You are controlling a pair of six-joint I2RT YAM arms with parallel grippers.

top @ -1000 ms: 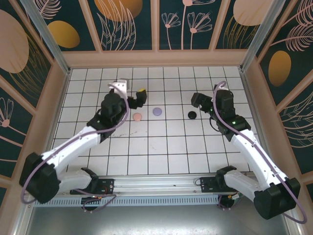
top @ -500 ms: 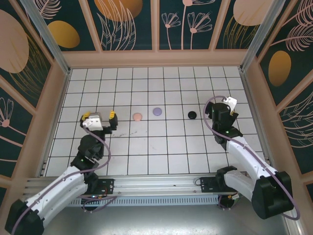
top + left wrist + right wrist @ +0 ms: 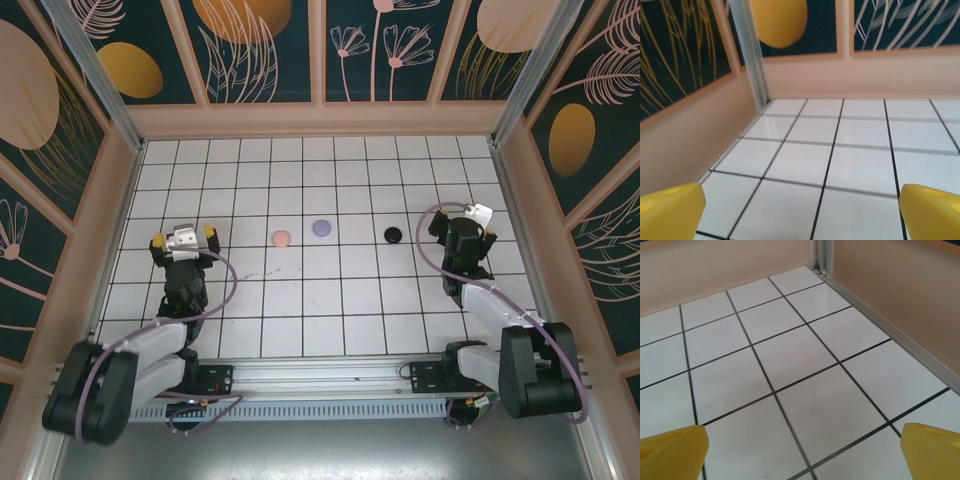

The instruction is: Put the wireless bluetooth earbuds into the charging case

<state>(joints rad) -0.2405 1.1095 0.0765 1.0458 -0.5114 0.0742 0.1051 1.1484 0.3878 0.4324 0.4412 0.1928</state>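
Three small round disc-like cases lie in a row mid-table: pale pink (image 3: 281, 239), lilac (image 3: 321, 228) and black (image 3: 393, 235). No earbuds can be seen; they are hidden or out of view. My left gripper (image 3: 184, 237) hangs at the left side, well away from the pink case, open and empty. Its yellow fingertips (image 3: 670, 210) stand wide apart over bare tiles, with the left gripper (image 3: 805, 215) holding nothing. My right gripper (image 3: 468, 232) is right of the black case, also open. In the right wrist view the right gripper (image 3: 805, 452) is empty between spread yellow fingertips (image 3: 932, 450).
The white tiled floor (image 3: 340, 290) is ringed by a low peach wall (image 3: 320, 118). A metal corner post (image 3: 752, 55) rises ahead of the left gripper. The right wall (image 3: 900, 295) runs close beside the right gripper. An aluminium rail (image 3: 320, 375) crosses the near edge.
Both arms have pulled back from the cases toward the near side. The left gripper swung left from beside the pink case, the right gripper swung right from beside the black case.
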